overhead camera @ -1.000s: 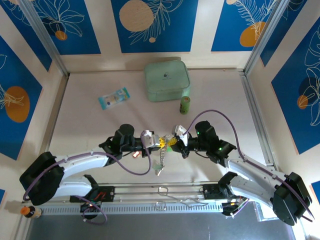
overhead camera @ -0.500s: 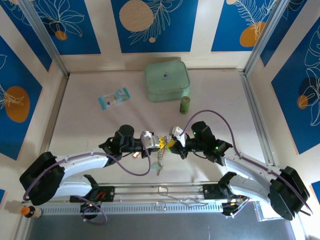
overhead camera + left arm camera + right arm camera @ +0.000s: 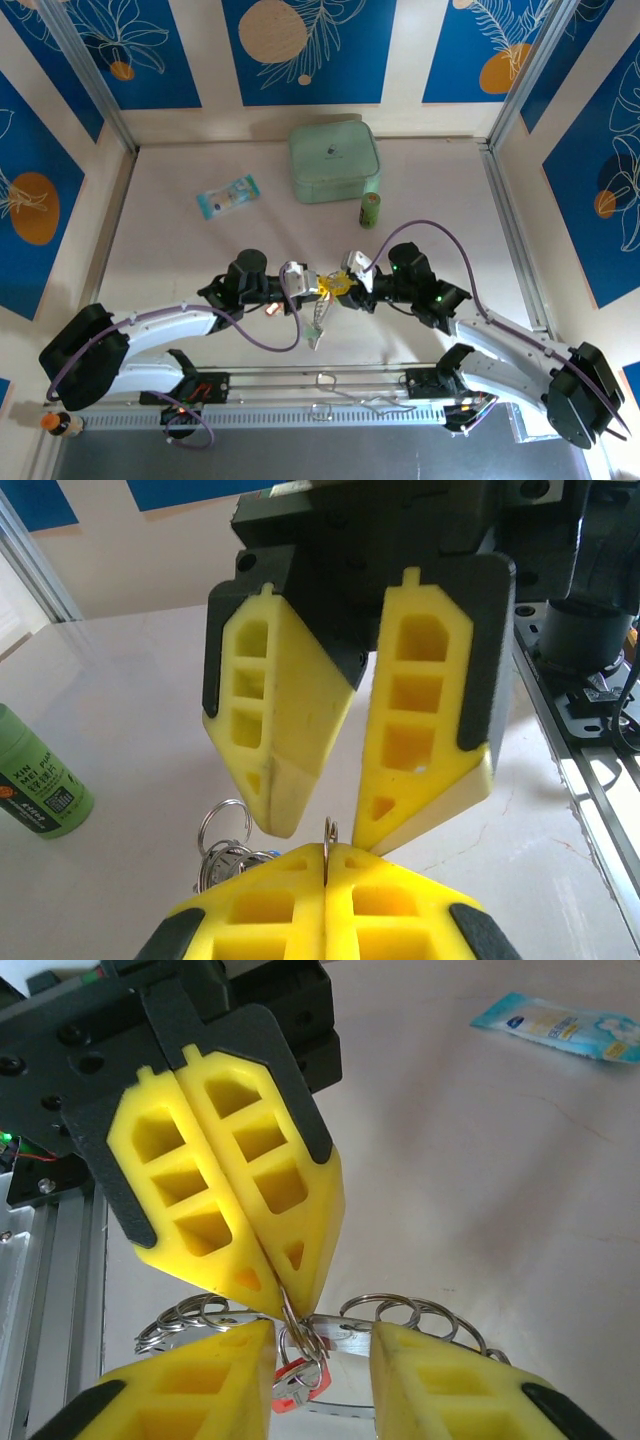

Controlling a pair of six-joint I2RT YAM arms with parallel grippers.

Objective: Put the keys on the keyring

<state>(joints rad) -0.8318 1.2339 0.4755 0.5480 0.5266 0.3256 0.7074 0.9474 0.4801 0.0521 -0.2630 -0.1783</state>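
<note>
Keyring (image 3: 400, 1310) pinched tight in my L gripper (image 3: 285, 1295) above the table (image 3: 180, 250), near-middle, keys (image 3: 317, 328) dangling below, R gripper (image 3: 322, 1338) w/ jaws parted either side, gripping nothing.

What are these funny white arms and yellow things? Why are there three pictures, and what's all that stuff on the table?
They are two robot arms bolted to a table. One picture looks down from above; the other two come from small cameras on each wrist, so the yellow blocks are fingers up close. The left gripper is pinched shut on a thin metal keyring, with keys dangling below. The right gripper faces it, fingers open. Farther back lie a mint-green case, a green bottle and a small blue packet.
</note>
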